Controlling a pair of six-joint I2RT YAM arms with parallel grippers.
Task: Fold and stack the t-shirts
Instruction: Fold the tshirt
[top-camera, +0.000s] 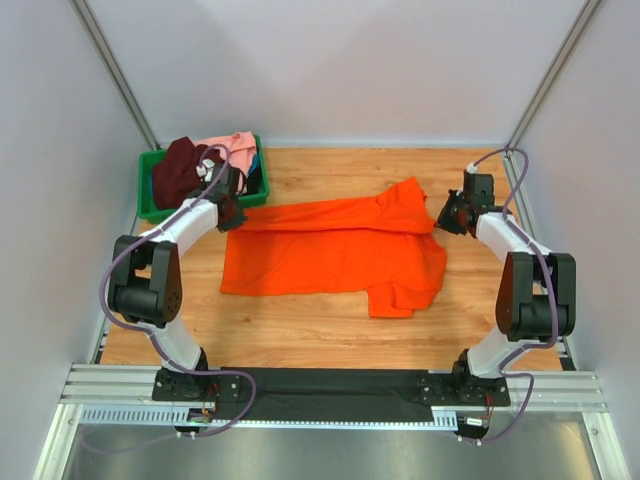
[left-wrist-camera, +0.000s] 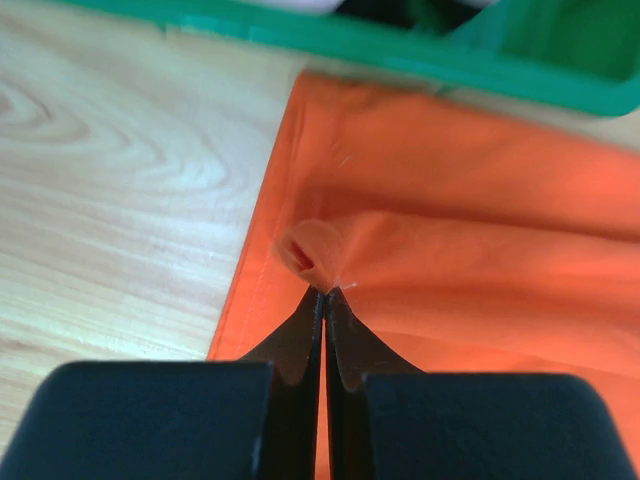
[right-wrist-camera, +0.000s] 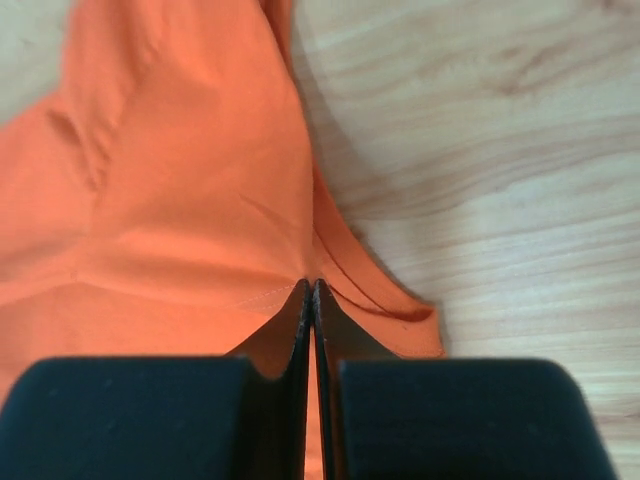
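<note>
No text, number, brand or sign could be read in any view.

Top view: a small white patch (top-camera: 204, 170), a cable connector on the left gripper, showed in front of the dark maroon cloth t-shirt (top-camera: 178, 168). The shirt lay in the green plastic bin (top-camera: 148, 205) at the far left corner of the wooden table (top-camera: 300, 320). The patch was too small to make out any lettering.

Wrist views: the bright orange cloth t-shirt (left-wrist-camera: 480, 230) filled most of both pictures. Only plain fabric and a stitched hem showed, with nothing legible on them.
</note>
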